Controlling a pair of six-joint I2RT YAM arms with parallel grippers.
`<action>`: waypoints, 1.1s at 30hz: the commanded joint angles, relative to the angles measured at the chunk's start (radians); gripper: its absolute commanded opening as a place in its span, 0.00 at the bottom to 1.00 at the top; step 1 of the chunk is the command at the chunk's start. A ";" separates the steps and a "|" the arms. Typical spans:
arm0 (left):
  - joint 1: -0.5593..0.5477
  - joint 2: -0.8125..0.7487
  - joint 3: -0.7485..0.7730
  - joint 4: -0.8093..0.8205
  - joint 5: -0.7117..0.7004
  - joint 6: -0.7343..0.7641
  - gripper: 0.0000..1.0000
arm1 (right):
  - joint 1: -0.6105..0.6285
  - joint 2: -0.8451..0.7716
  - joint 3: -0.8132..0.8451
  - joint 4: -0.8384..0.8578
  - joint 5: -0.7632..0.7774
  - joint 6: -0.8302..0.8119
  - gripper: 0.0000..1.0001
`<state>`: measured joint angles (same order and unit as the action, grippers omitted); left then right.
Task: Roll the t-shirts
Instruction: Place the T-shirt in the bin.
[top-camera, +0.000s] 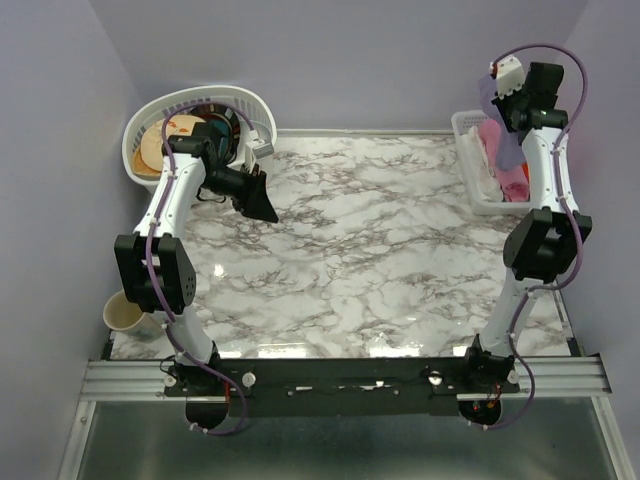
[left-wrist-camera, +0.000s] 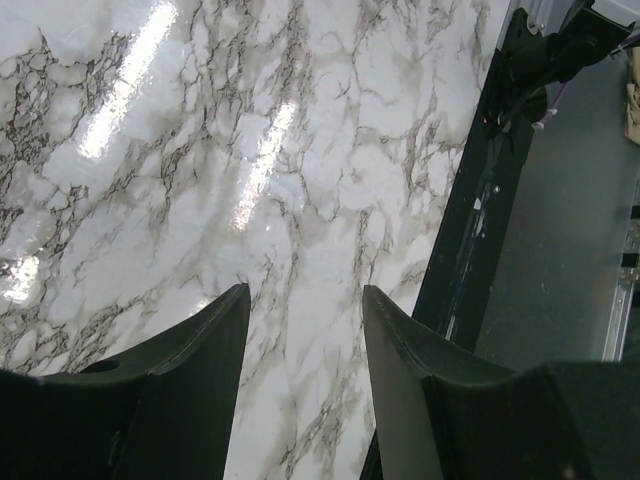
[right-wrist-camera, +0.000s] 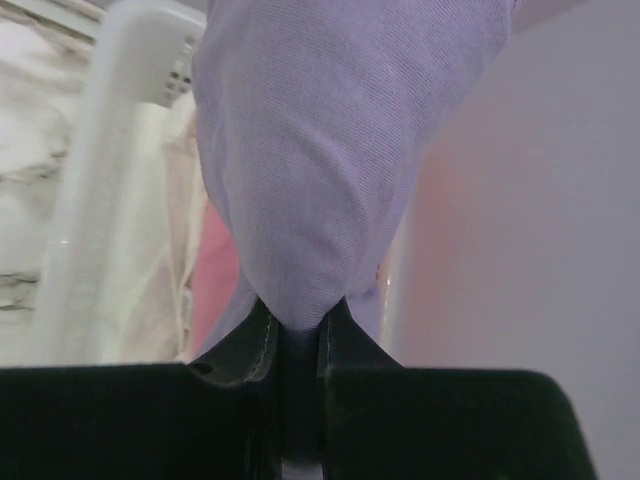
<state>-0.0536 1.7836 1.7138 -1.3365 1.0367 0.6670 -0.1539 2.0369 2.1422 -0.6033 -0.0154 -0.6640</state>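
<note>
Right wrist view: right gripper (right-wrist-camera: 297, 322) pinches a fold of the lavender t-shirt (right-wrist-camera: 310, 150), jaws nearly together on the fabric. Top external view shows the t-shirt hanging from that gripper above the white bin (top-camera: 463, 128) at the far right of the table (top-camera: 380, 250), its lower end by the pink cloth (top-camera: 515, 185) (contact with the bin cannot be confirmed). Left gripper (left-wrist-camera: 305, 295) stands spread, holding nothing, over bare marble near the round basket (top-camera: 145, 130). Assessment: extraction stage only. T-shirt not yet laid on the table, not flattened, not rolled. All rolling work outstanding.
</note>
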 joint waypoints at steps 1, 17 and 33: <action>0.003 -0.001 -0.020 -0.084 0.026 0.025 0.57 | 0.004 0.063 0.027 0.154 0.169 -0.121 0.00; 0.003 0.042 -0.028 -0.105 0.059 0.040 0.57 | 0.086 0.195 -0.088 0.316 0.457 -0.258 0.00; 0.003 0.033 -0.034 -0.101 0.063 0.036 0.57 | 0.203 0.283 -0.188 0.294 0.588 -0.200 0.01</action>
<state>-0.0536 1.8278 1.6863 -1.3373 1.0645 0.6918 0.0277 2.3142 1.9659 -0.2863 0.5285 -0.9356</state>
